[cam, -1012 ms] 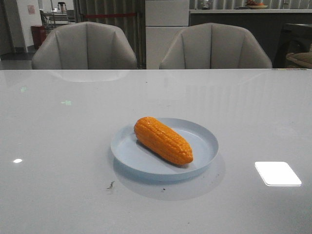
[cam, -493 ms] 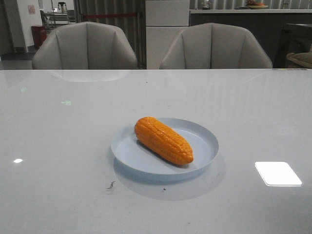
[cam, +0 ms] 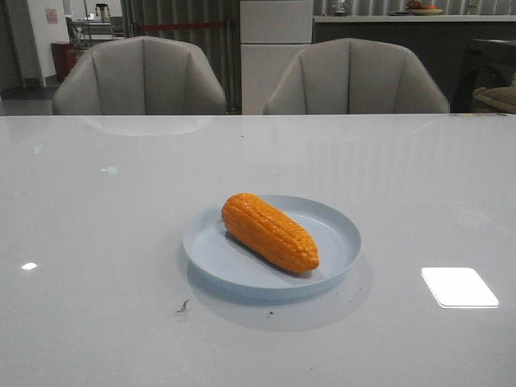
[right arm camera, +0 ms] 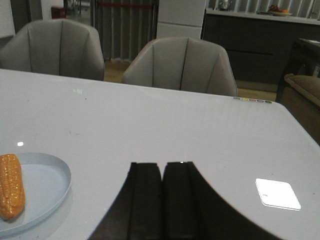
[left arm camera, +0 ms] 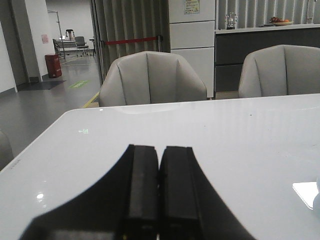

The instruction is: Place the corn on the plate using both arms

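The orange corn (cam: 270,232) lies slantwise inside the pale blue plate (cam: 337,230) near the middle of the table. It also shows in the right wrist view (right arm camera: 11,186), lying in the plate (right arm camera: 47,181). Neither gripper shows in the front view. In the left wrist view my left gripper (left arm camera: 160,149) is shut and empty above bare table, with only a sliver of the plate's edge (left arm camera: 317,197) at the frame's border. In the right wrist view my right gripper (right arm camera: 162,166) is shut and empty, apart from the plate.
Two grey chairs (cam: 141,76) (cam: 355,79) stand behind the table's far edge. A bright light reflection (cam: 459,287) lies on the table right of the plate. A small dark speck (cam: 183,306) lies in front of the plate.
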`<act>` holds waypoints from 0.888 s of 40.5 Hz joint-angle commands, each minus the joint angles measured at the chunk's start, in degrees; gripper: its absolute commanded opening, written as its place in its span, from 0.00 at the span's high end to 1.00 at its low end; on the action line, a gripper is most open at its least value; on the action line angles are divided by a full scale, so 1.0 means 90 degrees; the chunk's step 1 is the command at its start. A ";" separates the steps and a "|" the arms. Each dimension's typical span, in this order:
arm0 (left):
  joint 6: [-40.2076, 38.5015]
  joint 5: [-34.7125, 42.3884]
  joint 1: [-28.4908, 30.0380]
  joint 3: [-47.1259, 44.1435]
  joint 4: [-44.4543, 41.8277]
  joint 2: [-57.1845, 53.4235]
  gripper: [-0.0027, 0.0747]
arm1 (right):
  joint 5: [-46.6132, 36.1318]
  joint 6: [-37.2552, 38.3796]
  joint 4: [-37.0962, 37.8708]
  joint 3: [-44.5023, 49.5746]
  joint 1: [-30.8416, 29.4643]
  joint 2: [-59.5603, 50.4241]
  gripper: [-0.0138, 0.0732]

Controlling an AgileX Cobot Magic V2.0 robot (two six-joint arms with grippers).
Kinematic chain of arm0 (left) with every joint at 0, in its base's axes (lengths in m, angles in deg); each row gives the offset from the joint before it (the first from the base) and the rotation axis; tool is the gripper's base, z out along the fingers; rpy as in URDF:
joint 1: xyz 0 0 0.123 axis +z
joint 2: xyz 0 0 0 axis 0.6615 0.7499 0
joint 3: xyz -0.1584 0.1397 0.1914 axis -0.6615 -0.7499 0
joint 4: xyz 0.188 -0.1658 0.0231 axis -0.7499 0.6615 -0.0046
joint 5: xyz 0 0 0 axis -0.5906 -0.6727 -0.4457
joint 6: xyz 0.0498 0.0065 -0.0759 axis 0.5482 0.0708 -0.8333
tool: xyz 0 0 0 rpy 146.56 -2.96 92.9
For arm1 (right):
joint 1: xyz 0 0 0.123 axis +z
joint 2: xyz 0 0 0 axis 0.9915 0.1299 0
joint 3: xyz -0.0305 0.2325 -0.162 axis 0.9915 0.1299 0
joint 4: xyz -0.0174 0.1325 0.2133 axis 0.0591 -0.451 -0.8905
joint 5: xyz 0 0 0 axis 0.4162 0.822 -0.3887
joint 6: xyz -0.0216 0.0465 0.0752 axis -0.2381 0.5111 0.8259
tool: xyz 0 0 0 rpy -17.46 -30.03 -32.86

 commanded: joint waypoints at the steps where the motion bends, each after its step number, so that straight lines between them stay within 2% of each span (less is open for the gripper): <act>1: -0.0053 0.0517 0.0018 -0.0233 0.0056 -0.0120 0.84 | -0.1176 0.0270 0.0006 0.0447 -0.0012 -0.0194 0.78; 5: -0.0053 0.0517 0.0018 -0.0233 0.0056 -0.0120 0.84 | -0.1477 0.0360 -0.0094 0.1089 -0.0012 -0.0178 0.78; 6: -0.0053 0.0517 0.0018 -0.0233 0.0056 -0.0120 0.84 | -0.1030 0.0403 -0.0171 0.1039 -0.0012 -0.0178 0.78; 8: -0.0053 0.0517 0.0018 -0.0233 0.0056 -0.0120 0.84 | -0.0796 0.0403 -0.0194 0.1012 -0.0012 -0.0184 0.78; 36: -0.0053 0.0517 0.0018 -0.0233 0.0056 -0.0120 0.84 | -0.0820 0.0403 -0.0194 0.1042 -0.0012 -0.0183 0.78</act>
